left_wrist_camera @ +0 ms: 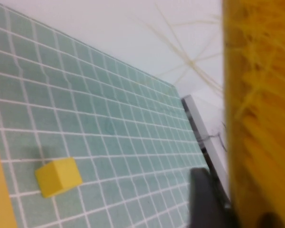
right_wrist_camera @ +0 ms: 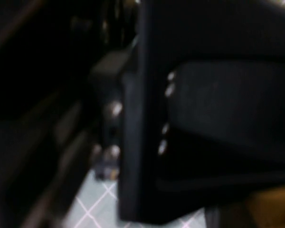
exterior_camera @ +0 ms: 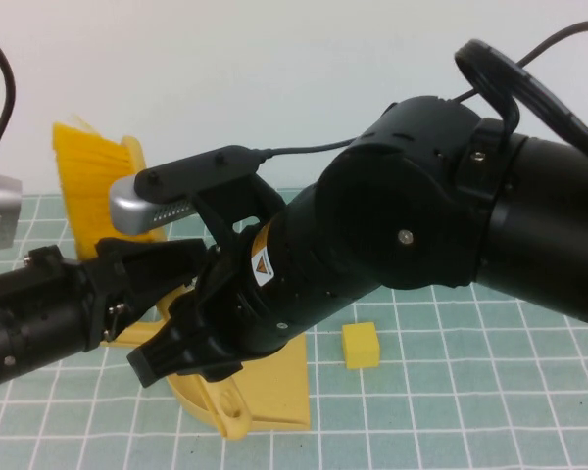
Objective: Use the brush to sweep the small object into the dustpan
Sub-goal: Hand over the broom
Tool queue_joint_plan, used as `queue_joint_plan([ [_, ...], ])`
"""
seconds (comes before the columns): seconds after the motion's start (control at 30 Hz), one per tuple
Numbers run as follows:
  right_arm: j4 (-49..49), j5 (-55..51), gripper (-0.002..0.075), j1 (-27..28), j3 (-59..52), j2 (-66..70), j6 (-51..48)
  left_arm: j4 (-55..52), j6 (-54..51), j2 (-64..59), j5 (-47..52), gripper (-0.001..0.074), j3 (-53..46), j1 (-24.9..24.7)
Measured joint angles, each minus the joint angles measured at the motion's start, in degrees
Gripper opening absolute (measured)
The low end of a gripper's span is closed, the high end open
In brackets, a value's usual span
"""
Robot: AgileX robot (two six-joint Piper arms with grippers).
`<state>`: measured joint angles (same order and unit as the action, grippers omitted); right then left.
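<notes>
The small pale-yellow cube point(exterior_camera: 361, 345) lies on the green grid mat, right of the dustpan point(exterior_camera: 269, 387). It also shows in the left wrist view point(left_wrist_camera: 58, 176). My left gripper point(exterior_camera: 142, 294) is shut on the brush's handle and holds the brush raised, with the orange-yellow bristles point(exterior_camera: 86, 181) up at the back left. The bristles fill the side of the left wrist view point(left_wrist_camera: 259, 95), next to a dark finger point(left_wrist_camera: 204, 199). My right gripper point(exterior_camera: 176, 357) is also shut on the brush's handle, above the yellow dustpan, whose scoop is mostly hidden under the right arm.
The two arms cross closely over the mat's left half; the right wrist view shows mostly the dark left arm point(right_wrist_camera: 204, 118). A silver camera housing point(exterior_camera: 142, 208) sits above the grippers. The mat's far edge point(left_wrist_camera: 199, 123) meets a white wall.
</notes>
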<state>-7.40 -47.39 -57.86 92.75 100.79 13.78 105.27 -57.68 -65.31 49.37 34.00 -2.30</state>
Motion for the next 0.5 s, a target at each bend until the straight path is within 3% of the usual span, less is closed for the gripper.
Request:
queue_joint_plan([
  [0.1, 0.7, 0.0, 0.0191, 0.0, 0.0, 0.0, 0.0, 0.0, 0.1, 0.0, -0.6, 0.0022, 0.0, 0.0],
  [0.13, 0.9, 0.0, 0.0191, 0.0, 0.0, 0.0, 0.0, 0.0, 0.0, 0.0, -0.6, 0.0003, 0.0, 0.0],
  [0.37, 1.2, 0.4, 0.019, -0.1, 0.0, 0.0, 0.0, 0.0, -0.2, 0.0, 0.9, 0.0, 0.0, 0.0],
  [0.5, -3.8, 0.1, 0.0192, 1.4, 0.0, 0.0, -2.6, 0.0, -1.0, 0.0, 1.1, 0.0, 0.0, 0.0],
])
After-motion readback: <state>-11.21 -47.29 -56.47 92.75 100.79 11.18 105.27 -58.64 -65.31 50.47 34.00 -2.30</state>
